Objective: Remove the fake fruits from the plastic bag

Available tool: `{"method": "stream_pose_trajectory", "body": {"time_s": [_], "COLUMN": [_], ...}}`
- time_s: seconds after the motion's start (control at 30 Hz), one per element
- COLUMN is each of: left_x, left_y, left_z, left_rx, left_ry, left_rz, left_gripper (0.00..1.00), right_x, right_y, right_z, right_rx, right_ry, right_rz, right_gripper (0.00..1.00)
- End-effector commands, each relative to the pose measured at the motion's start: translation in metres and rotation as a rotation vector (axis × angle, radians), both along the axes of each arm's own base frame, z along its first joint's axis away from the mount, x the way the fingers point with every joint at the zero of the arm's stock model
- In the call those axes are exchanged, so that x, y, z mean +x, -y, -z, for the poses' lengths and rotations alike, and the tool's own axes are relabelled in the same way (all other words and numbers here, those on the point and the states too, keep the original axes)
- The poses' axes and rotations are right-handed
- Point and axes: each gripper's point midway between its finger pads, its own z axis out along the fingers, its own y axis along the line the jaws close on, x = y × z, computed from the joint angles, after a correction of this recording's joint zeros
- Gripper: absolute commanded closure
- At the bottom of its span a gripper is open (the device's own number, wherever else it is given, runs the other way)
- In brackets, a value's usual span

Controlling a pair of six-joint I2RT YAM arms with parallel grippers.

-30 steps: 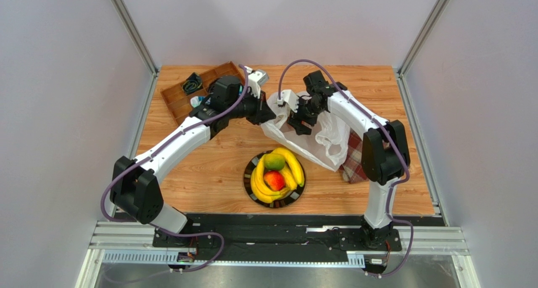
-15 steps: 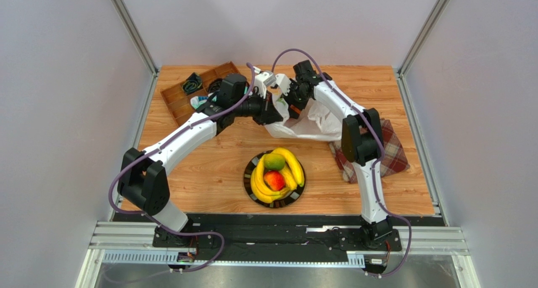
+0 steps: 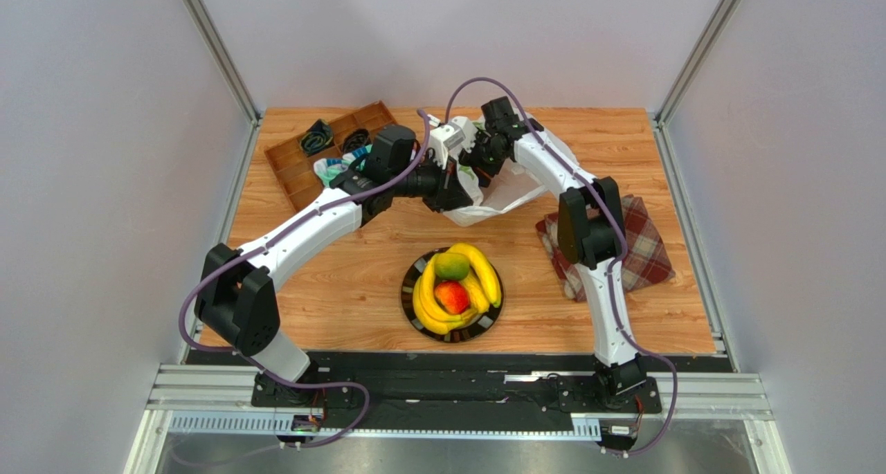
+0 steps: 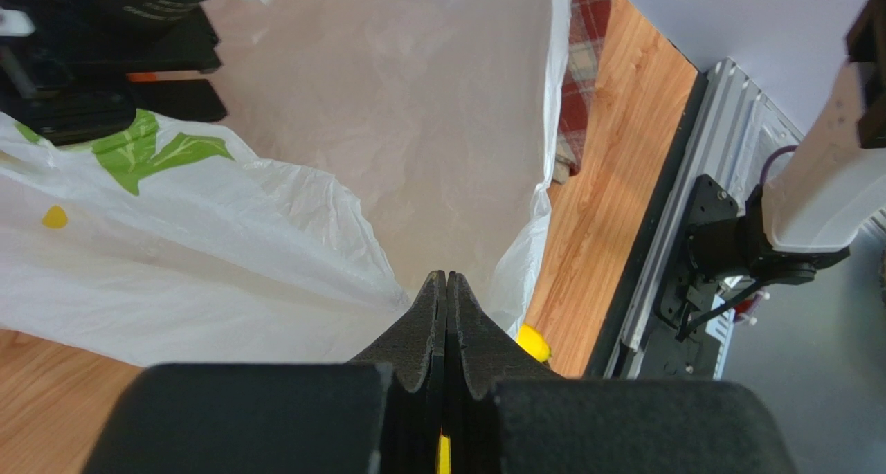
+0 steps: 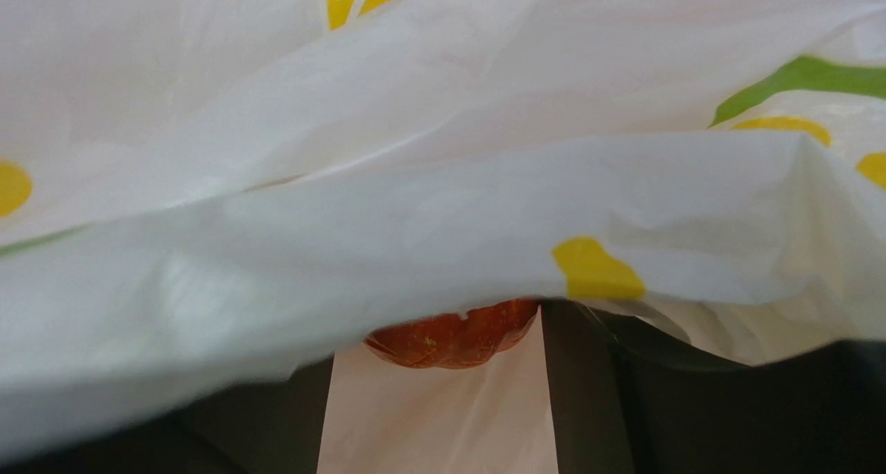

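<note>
The plastic bag (image 3: 506, 197) lies bunched at the back of the table. My left gripper (image 3: 454, 191) is shut on its edge, and in the left wrist view the white film folds in at the pressed fingertips (image 4: 445, 279). My right gripper (image 3: 471, 163) reaches into the bag's mouth from the back. In the right wrist view the printed plastic bag (image 5: 437, 183) drapes over the jaws, which stand apart. An orange fake fruit (image 5: 454, 335) shows between them, gripped by both fingers and partly hidden by the bag. Yellow bananas (image 3: 478, 272), a green fruit (image 3: 450, 265) and a red one (image 3: 451, 297) lie on a black plate (image 3: 411, 287).
A red plaid cloth (image 3: 629, 248) lies flat to the right of the bag. A wooden tray (image 3: 296, 163) with dark cables sits at the back left corner. The two arms cross close together above the bag. Metal rails run along the table's near edge.
The right arm has swung left and its gripper has gone into the bag's mouth. The bag has been drawn left off the plaid cloth and bunched up. The left gripper shifted slightly right, still shut.
</note>
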Motion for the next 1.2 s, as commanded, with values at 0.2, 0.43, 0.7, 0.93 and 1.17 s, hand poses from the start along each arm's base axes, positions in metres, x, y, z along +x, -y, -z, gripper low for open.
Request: {"method": "stream_pose_trajectory", "body": {"time_s": [0.2,0.43,0.7,0.93,1.17], "left_x": [0.048,0.077,0.107,0.112,0.094], "left_y": [-0.003,-0.013,-0.022,-0.037,-0.052], "left_z": [-0.039,-0.048,-0.06,-0.066,-0.057], "left_rx": [-0.065,-0.094,-0.114,-0.092,-0.053], "left_ry": [0.103,0.081,0.087,0.127,0.133], "left_rz": [-0.097,-0.168,-0.216,-0.269,-0.284], "left_gripper": [1.0,1.0,1.0,1.0,1.0], "right_x": [-0.052,-0.107,-0.213,-0.299,-0.313], "right_y": [0.039,0.032,0.014,0.013,0.003], "right_z": [-0.127,-0.192,-0.217,-0.147,-0.117], "right_rx": [0.205,0.373,0.342,0.154,0.105], "right_ry": [0.037,0.0,0.008,0.089,0.166], "right_rz": [0.113,0.117,-0.044,-0.313,-0.439], "right_gripper": [0.56,0.56,0.57,0.56,0.56]}}
